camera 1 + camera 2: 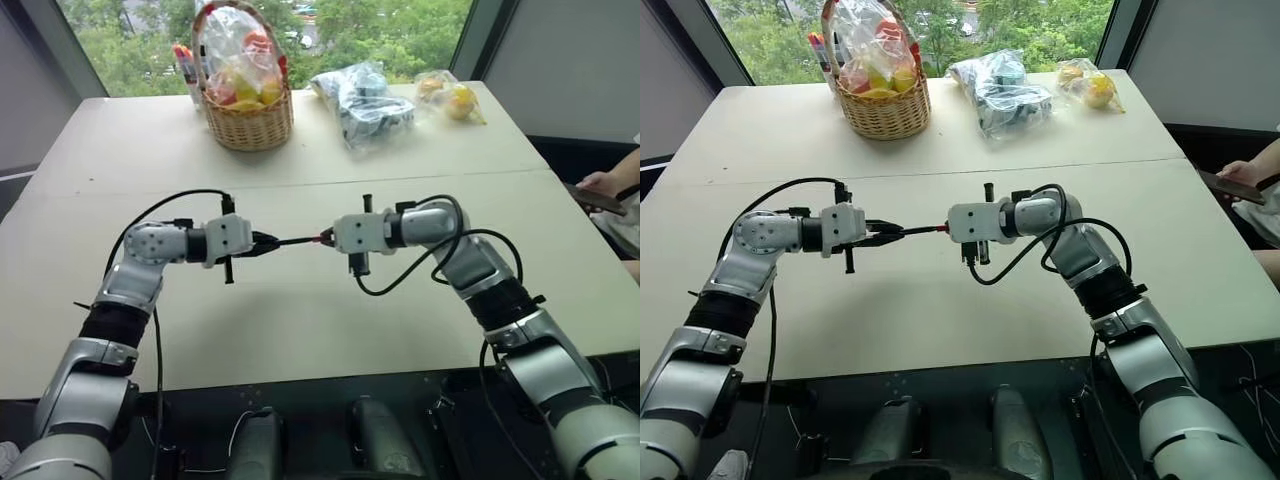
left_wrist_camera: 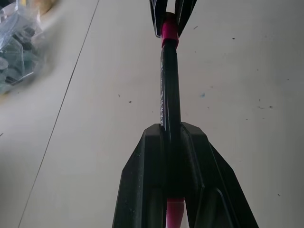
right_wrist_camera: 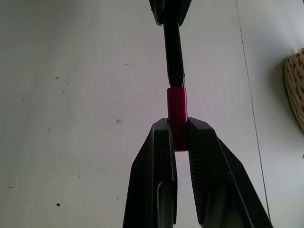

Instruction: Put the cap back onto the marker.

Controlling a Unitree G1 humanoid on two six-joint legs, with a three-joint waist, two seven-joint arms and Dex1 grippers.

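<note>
Above the middle of the table my two grippers face each other. My left gripper (image 1: 268, 243) is shut on the slim black marker (image 1: 298, 240), which lies level and points at my right gripper (image 1: 328, 237). That one is shut on the small red-pink cap (image 3: 176, 107). In the right wrist view the cap's open end sits against the marker (image 3: 173, 45) end, in line with it. From the left wrist I see the marker (image 2: 170, 95) run from my fingers to the cap (image 2: 169, 34) at its far end.
A wicker basket (image 1: 247, 125) of wrapped goods stands at the back of the table (image 1: 300, 330). To its right lie a clear bag (image 1: 365, 100) and a bag of fruit (image 1: 450, 98). A person's hand holding a phone (image 1: 598, 190) shows at the right edge.
</note>
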